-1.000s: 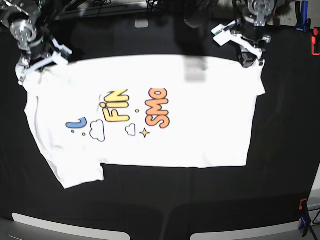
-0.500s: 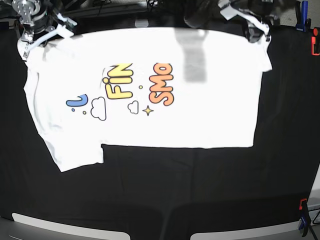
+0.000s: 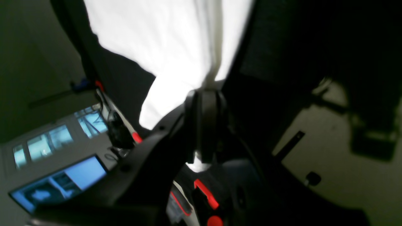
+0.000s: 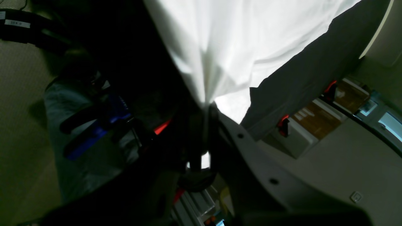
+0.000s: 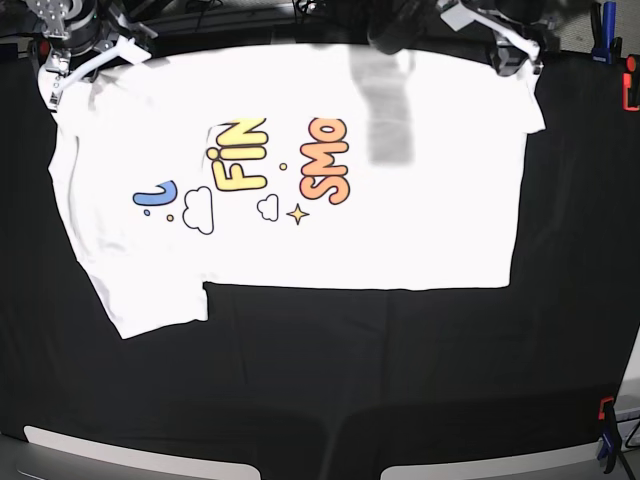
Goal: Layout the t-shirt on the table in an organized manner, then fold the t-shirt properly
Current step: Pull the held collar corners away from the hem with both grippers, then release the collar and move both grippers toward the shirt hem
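Observation:
The white t-shirt [image 5: 400, 200] lies print-up on the black table [image 5: 350, 380], stretched wide, its colourful letters turned sideways. One sleeve hangs toward the front left. My right gripper [image 5: 50, 85] is shut on the shirt's far left corner. My left gripper [image 5: 510, 65] is shut on the far right corner. In the left wrist view the left gripper [image 3: 204, 92] pinches a bunched fold of the t-shirt [image 3: 163, 47]. In the right wrist view the right gripper [image 4: 205, 106] clamps a gathered point of the t-shirt [image 4: 238, 37], which fans out tautly from it.
A blue clamp [image 5: 603, 30] and an orange clip [image 5: 631, 90] sit at the table's far right edge, another clip [image 5: 606, 430] at the front right. A grey shadow [image 5: 385, 110] falls on the shirt's upper middle. Pale panels [image 5: 120, 455] line the front edge.
Both grippers have drawn the shirt toward the far edge of the table. Its upper hem now reaches the top of the base view, and the cloth lies flatter.

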Controlling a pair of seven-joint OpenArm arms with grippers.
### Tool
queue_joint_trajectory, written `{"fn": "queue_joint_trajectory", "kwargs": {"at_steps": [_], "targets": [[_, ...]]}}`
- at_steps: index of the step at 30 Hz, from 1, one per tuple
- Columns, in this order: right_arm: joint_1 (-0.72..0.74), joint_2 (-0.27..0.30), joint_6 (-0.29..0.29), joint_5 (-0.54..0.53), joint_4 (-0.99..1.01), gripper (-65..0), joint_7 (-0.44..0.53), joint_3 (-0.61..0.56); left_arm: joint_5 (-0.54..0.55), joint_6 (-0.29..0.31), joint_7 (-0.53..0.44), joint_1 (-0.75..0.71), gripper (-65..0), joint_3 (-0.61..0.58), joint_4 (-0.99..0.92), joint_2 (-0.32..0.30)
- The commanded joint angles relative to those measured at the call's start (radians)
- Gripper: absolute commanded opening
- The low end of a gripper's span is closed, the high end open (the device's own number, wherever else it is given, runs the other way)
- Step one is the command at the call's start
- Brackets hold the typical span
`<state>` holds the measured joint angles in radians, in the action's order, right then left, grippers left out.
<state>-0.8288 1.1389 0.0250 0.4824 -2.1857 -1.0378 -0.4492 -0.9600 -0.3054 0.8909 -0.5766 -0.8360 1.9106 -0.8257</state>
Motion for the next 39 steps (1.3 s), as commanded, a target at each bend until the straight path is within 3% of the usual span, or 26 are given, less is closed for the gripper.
{"fn": "queue_joint_trajectory", "kwargs": {"at_steps": [1,2,3,5,8,16,22,26,39], "targets": [[-0.003,0.016,-0.011,0.012,-0.021,-65.0,-0.018,0.008,-0.016,-0.050,0.006,-0.008,-65.0,0.004,0.016,-0.011],[-0.003,0.016,-0.010,0.008,-0.024,-65.0,-0.023,0.008,-0.016,-0.071,0.006,-0.008,-65.0,0.004,0.016,-0.011],[-0.003,0.016,-0.010,0.003,-0.027,-60.8,-0.029,0.008,-0.016,-0.079,0.006,-0.008,-60.1,0.004,0.016,-0.011],[-0.003,0.016,-0.010,-0.012,-0.029,-47.9,-0.044,0.008,-0.015,-0.080,0.011,-0.008,-51.4,0.004,0.016,-0.011],[-0.003,0.016,-0.010,-0.018,-0.029,-36.6,-0.063,0.008,0.016,-0.080,0.034,-0.008,-49.2,0.004,0.016,-0.008],[-0.082,0.016,-0.002,-0.011,-0.053,-36.4,-0.059,0.008,0.090,-0.076,0.118,-0.008,-49.2,0.004,0.016,-0.009],[-0.144,0.016,-0.068,0.123,-0.105,-36.4,-0.063,0.008,0.035,-0.040,0.214,-0.037,-49.3,0.004,0.016,-0.009],[-0.144,0.016,-0.076,0.144,-0.135,-36.4,-0.057,0.008,-0.004,-0.019,0.306,-0.073,-49.3,0.004,0.016,-0.010],[-0.095,-0.002,-0.108,0.170,-0.142,-36.4,-0.046,0.011,-0.008,-0.020,0.331,-0.067,-49.3,0.060,0.016,-0.004]]}}
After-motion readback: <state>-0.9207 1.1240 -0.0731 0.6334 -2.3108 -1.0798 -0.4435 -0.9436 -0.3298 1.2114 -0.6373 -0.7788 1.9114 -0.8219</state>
